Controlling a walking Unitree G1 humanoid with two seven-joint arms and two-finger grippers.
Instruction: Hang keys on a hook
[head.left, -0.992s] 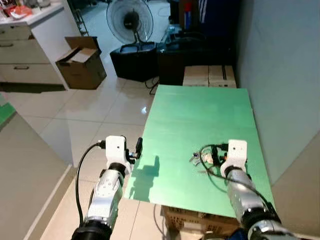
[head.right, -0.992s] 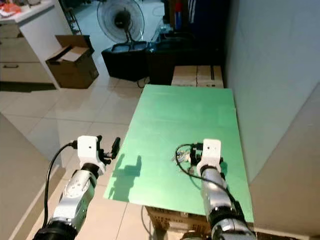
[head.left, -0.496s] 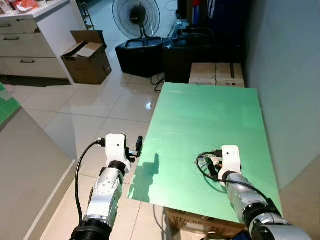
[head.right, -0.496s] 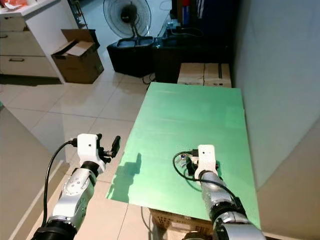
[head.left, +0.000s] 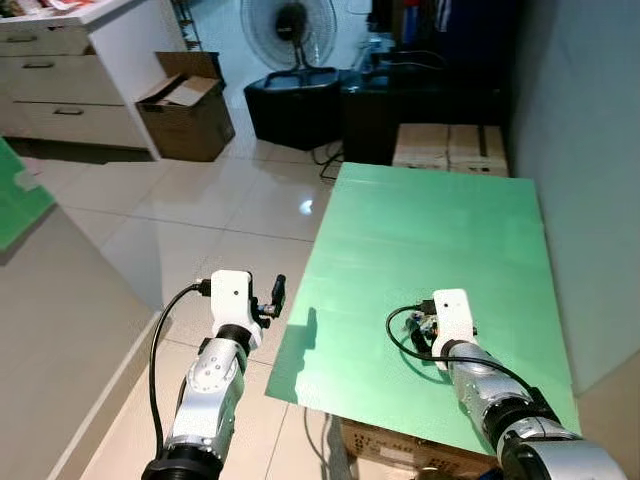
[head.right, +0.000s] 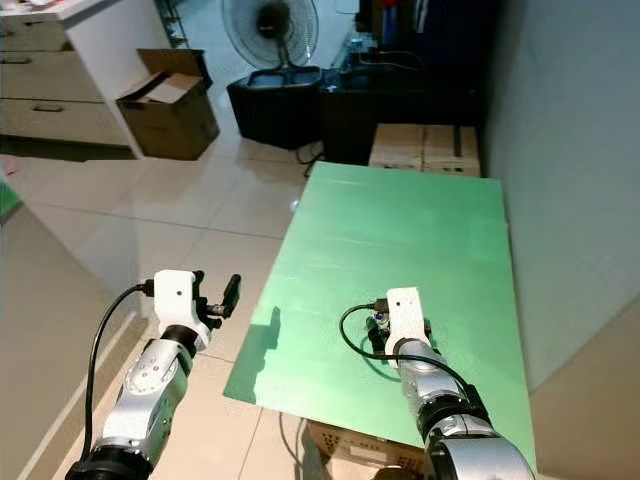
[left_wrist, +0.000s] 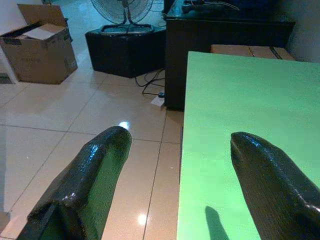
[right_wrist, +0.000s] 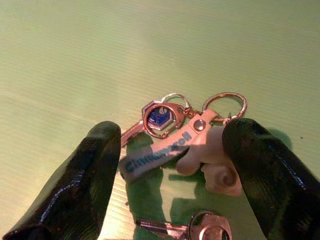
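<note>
A bunch of keys (right_wrist: 161, 116) with a tan strap and a small pink charm lies on the green table (head.left: 430, 230), near its front edge. My right gripper (right_wrist: 172, 137) is open and low over the bunch, one black finger on each side of it, not closed on it. From the head, the white wrist block covers most of the keys (head.left: 424, 327). My left gripper (left_wrist: 180, 135) is open and holds nothing; it hovers over the floor just off the table's left edge (head.left: 278, 296).
A wall (head.left: 590, 150) runs along the table's right side. Cardboard boxes (head.left: 450, 148) and a dark cabinet (head.left: 420, 100) stand behind the table. A fan (head.left: 290, 25), an open carton (head.left: 190, 115) and white drawers (head.left: 60, 80) stand across the tiled floor. A grey counter (head.left: 50, 330) is at my left.
The camera has shifted. My right gripper has closed in over the keys, so its wrist now covers most of them. The left arm has held its pose.
</note>
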